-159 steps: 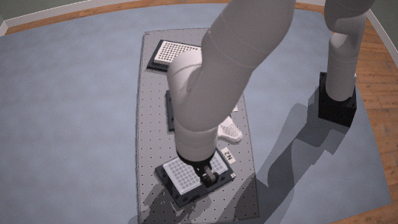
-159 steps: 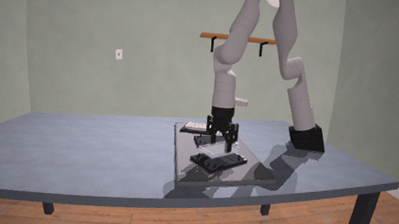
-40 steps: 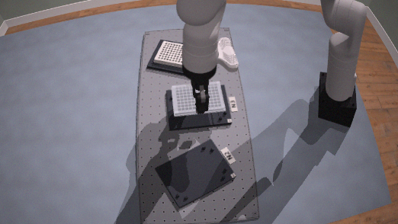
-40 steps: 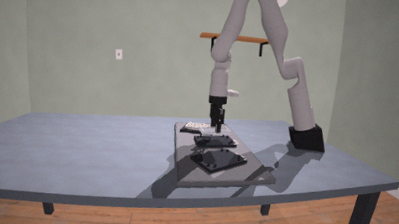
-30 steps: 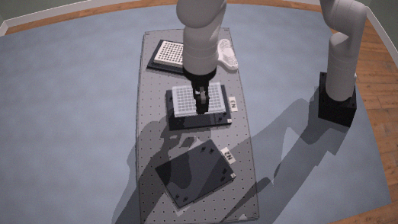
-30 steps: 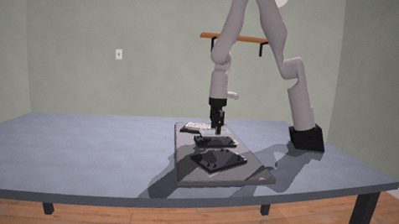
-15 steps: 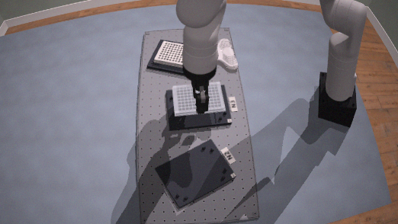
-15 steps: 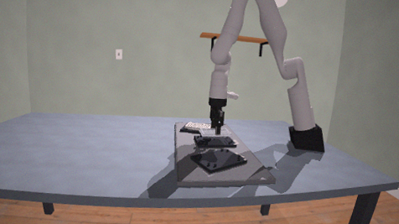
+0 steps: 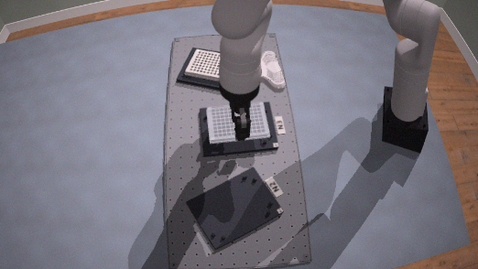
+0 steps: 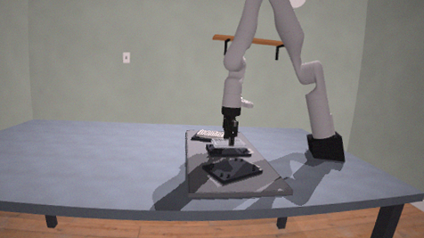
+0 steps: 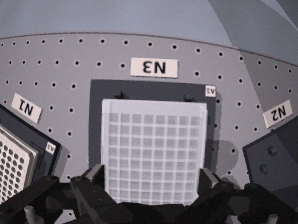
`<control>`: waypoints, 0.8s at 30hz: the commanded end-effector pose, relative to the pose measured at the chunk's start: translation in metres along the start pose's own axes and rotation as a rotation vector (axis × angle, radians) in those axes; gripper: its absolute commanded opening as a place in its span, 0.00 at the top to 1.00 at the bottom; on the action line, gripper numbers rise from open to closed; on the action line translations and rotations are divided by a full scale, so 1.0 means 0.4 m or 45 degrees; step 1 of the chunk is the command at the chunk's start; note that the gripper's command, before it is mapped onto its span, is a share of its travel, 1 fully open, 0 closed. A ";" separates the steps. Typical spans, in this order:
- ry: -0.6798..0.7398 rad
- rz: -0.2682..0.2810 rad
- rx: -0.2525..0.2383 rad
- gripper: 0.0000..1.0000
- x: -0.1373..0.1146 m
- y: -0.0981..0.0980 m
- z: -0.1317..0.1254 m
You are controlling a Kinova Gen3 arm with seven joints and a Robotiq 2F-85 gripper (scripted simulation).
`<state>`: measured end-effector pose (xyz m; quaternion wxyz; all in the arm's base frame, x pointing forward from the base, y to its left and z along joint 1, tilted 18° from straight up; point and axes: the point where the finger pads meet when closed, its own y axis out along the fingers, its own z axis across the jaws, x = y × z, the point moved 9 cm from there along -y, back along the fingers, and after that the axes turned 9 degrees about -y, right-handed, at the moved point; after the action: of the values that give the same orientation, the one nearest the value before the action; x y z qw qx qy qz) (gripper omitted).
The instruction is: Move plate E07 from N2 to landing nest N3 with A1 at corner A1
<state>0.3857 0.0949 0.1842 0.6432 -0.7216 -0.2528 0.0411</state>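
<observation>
Nearest on the desk [image 9: 92,137] lies nest N2 [image 9: 233,207] — bare now, its locators showing and nothing on it, so the pickup is behind us. Beyond it, in the middle of the perforated board [image 9: 183,220], sits nest N3 [image 9: 215,148], and plate E07 [image 9: 222,123] is directly over it, pinched across its width by the hand [image 9: 241,123], whose fingers stand spread wide on the plate's sides. From the wrist view the plate lines up square with N3's dark base, with the frame showing a little beyond its far edge; whether it is already seated between the locators or hanging just above them I cannot tell. The A1 mark on N3 shows at its far right corner in that view; the plate's own label is not visible here, so its orientation can't be confirmed. What's left, by my reckoning: finish lowering gently, check it sits flat, release, and back away. Farthest off, plate E01 [image 9: 203,63] rests on N1 [image 9: 183,79] — untouched.
</observation>
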 end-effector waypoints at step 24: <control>0.009 0.005 -0.003 1.00 -0.003 0.019 -0.008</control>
<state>0.3881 0.0907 0.1767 0.6430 -0.7233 -0.2486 0.0396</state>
